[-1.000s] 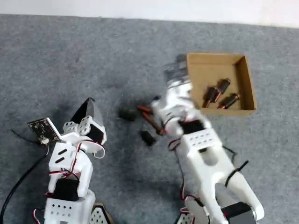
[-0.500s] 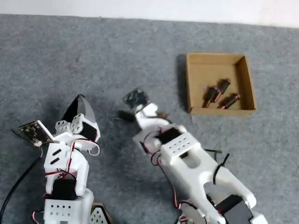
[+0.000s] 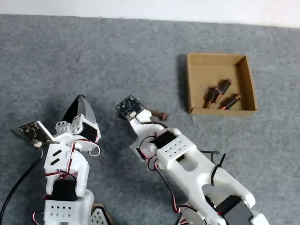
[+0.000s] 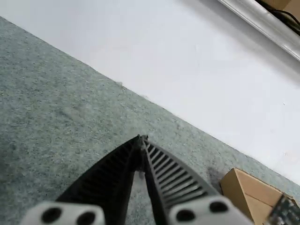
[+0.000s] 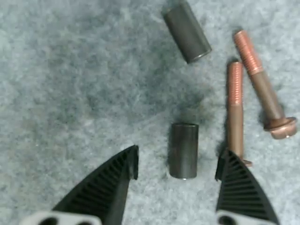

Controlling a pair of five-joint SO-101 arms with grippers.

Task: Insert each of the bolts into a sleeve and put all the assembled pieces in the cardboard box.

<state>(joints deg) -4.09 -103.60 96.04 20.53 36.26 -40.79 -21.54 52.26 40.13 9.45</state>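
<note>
**Two sleeves and two bolts beneath a wide-open right gripper**

The black plastic fingers of the right gripper [image 5: 179,154] are spread wide apart, and nothing is gripped by them. A short dark cylindrical metal sleeve [image 5: 183,150] is seen lying on the grey carpeted table [image 5: 70,93] in the gap between the fingers, apart from both. Just beside it a long copper-coloured threaded bolt [image 5: 236,110] is laid, its head end close to one fingertip; whether contact is made there cannot be told. A second copper-coloured bolt with a flanged head [image 5: 262,89] is laid alongside the first, and a second dark sleeve [image 5: 186,31] lies farther off, apart from the rest.

The ribbed black fingers of the left gripper [image 4: 141,139] are brought together at their tips, with nothing clamped between them. In the high view this gripper is found at the lower left of the frame.

An open brown cardboard box [image 3: 190,84] is placed at the upper right of the high view, and three assembled bolt-and-sleeve pieces [image 3: 212,96] are seen inside it, toward its lower right part.
</note>
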